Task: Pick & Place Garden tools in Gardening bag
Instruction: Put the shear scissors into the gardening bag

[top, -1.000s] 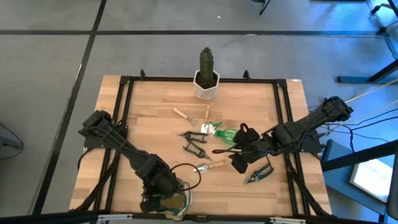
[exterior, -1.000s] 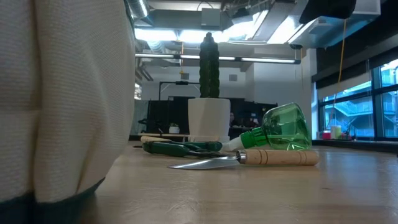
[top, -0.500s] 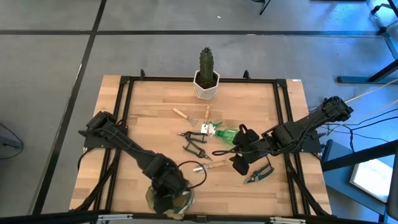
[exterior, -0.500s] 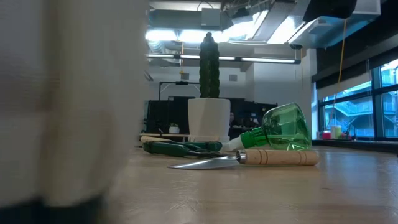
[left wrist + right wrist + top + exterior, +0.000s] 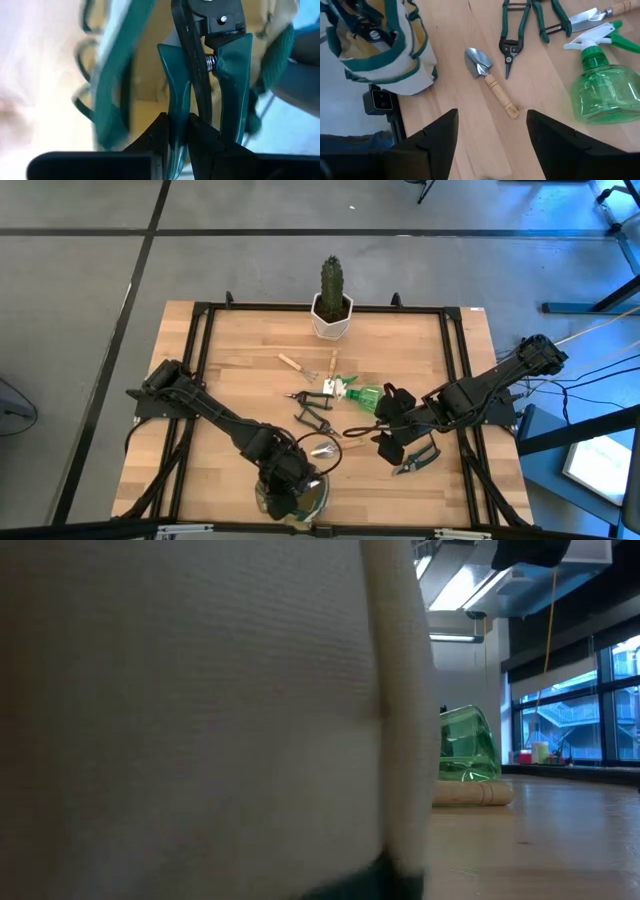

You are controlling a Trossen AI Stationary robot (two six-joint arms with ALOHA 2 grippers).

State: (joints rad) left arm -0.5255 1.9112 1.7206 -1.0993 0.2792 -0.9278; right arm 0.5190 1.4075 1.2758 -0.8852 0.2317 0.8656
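The olive-and-tan gardening bag (image 5: 292,498) stands at the table's near edge; it fills most of the low view (image 5: 200,720). My left gripper (image 5: 289,483) is over the bag's open mouth, shut on green-handled shears (image 5: 210,75). My right gripper (image 5: 388,438) is open and empty above the table, beside the green sprayer (image 5: 366,396), which lies on its side. A wooden-handled trowel (image 5: 490,82), other green shears (image 5: 512,30), dark pruning shears (image 5: 416,461) and a fork (image 5: 296,364) lie flat on the table. My left gripper pinches one green handle of the shears (image 5: 178,112) between its two fingers. The fingers come from above, pointing down into the bag, and lie along the handle. The shears reach away from the fingers, pivot end (image 5: 220,22) foremost, inside the bag's mouth; the blades are hidden.
The cactus in its white pot (image 5: 331,305) stands at the far edge, middle. The loose tools cluster at the table's centre, between the two arms. The black frame rails (image 5: 195,370) run along the table's sides. Bare wood lies at the far left and near right.
My left gripper has gone toward the table's right edge along the near edge, still shut on the shears. The bag has slid the same way and now covers most of the low view, hiding the cactus and the trowel's blade there.
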